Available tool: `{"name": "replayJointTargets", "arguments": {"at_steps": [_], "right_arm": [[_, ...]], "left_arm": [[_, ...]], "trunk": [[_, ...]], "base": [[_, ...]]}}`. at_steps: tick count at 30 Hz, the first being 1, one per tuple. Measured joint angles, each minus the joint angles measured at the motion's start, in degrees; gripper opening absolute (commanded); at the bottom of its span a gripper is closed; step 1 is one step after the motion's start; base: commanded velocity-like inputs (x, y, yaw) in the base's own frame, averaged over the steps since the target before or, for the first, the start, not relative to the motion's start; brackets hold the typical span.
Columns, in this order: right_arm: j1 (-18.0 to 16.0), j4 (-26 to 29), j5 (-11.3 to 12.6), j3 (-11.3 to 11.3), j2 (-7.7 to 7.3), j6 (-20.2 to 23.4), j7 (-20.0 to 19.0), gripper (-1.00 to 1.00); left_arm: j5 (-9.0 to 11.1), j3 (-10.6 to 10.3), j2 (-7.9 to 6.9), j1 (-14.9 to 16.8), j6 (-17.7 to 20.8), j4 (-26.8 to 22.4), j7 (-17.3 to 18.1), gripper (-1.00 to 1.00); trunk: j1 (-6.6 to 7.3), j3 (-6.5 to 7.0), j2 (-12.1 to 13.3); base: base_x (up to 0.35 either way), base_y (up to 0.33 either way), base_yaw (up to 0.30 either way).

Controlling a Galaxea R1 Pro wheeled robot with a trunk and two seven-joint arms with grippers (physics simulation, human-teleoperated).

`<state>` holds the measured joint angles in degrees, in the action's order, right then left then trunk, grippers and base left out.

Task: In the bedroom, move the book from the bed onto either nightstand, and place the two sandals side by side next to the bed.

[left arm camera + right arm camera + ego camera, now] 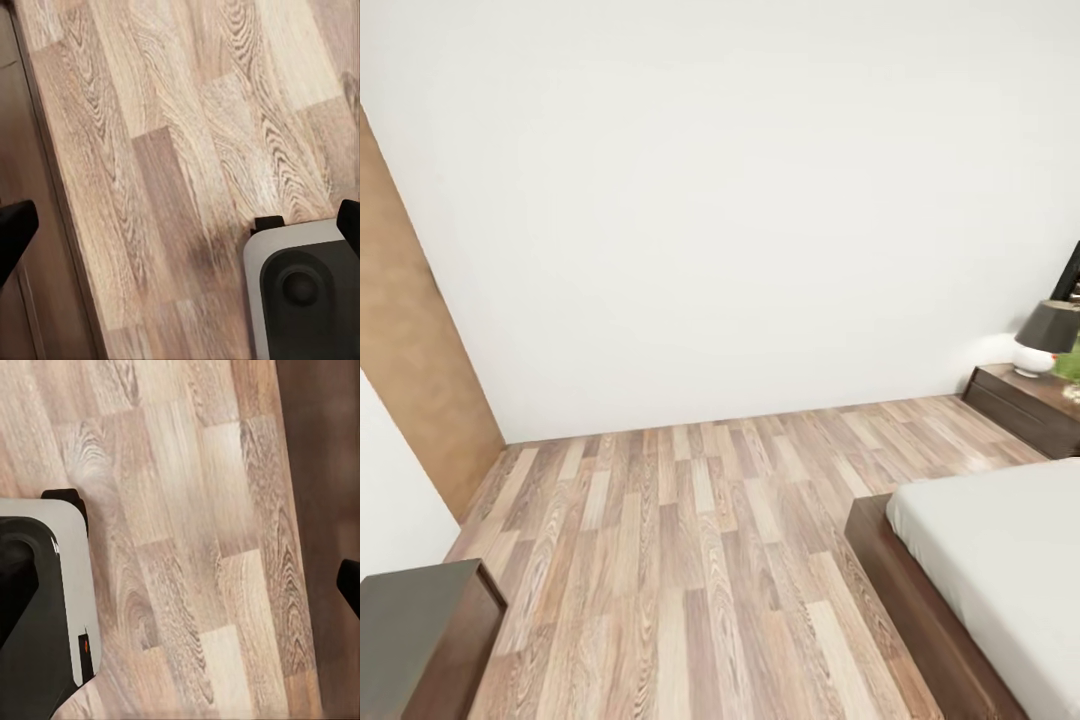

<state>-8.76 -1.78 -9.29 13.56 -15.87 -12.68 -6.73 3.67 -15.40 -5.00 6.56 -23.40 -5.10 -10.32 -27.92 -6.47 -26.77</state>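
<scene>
I stand on the wood-plank floor (690, 560) of the bedroom, facing a bare white wall. A corner of the bed (1000, 560), pale-grey mattress on a dark brown frame, fills the lower right of the head view. One nightstand (1025, 405) stands against the wall at the far right. The book and the two sandals are out of view. My left gripper (180, 229) hangs open over bare floor, black fingertips (15, 232) wide apart. My right gripper (180, 585) is open too, holding nothing.
A dark-shaded lamp (1045, 340) and a bit of green plant (1072, 362) sit on the nightstand. A dark wooden cabinet (420, 640) is at the lower left, a brown panel (410, 380) beyond it. My grey-and-black base (307, 292) shows below both wrists.
</scene>
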Motion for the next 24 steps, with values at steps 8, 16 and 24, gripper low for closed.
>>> {"name": "replayJointTargets", "arguments": {"at_steps": [8,16,24], "right_arm": [[-0.02,0.0,-0.02,0.0,0.0,0.0,0.0,1.0],[-0.01,0.0,-0.03,0.0,0.0,0.0,0.0,1.0],[0.0,-0.02,-0.03,0.0,0.0,0.0,0.0,1.0]], "left_arm": [[0.0,0.0,0.0,-0.01,0.0,0.0,0.01,1.0],[0.0,0.0,0.0,0.0,0.0,0.0,0.02,1.0],[0.0,0.0,0.0,-0.01,0.0,0.0,0.02,1.0]], "trunk": [[0.0,0.0,0.0],[0.0,0.0,0.0],[0.0,0.0,0.0]], "base": [[0.002,-0.001,-0.269],[0.0,0.0,-0.27],[0.0,0.0,-0.27]]}}
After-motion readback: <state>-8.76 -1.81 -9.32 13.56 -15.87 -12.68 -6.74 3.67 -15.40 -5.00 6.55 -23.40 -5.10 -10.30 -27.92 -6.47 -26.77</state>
